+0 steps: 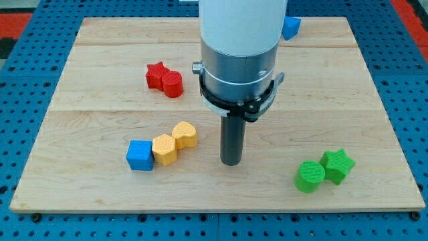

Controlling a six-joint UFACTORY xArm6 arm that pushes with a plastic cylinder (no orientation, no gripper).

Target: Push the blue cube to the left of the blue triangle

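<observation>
The blue cube (140, 155) lies at the view's lower left on the wooden board (100, 100), touching a yellow block (164, 148). The blue triangle (290, 27) is at the view's top, right of centre, mostly in view just right of the arm. My tip (231, 161) is down on the board, right of the yellow blocks and well to the right of the blue cube, not touching any block.
A second yellow block (185, 134) touches the first. A red star (156, 75) and a red cylinder (172, 84) sit at the upper left. A green cylinder (309, 176) and a green star (336, 165) sit at the lower right. The arm's body (239, 60) hides the board's top centre.
</observation>
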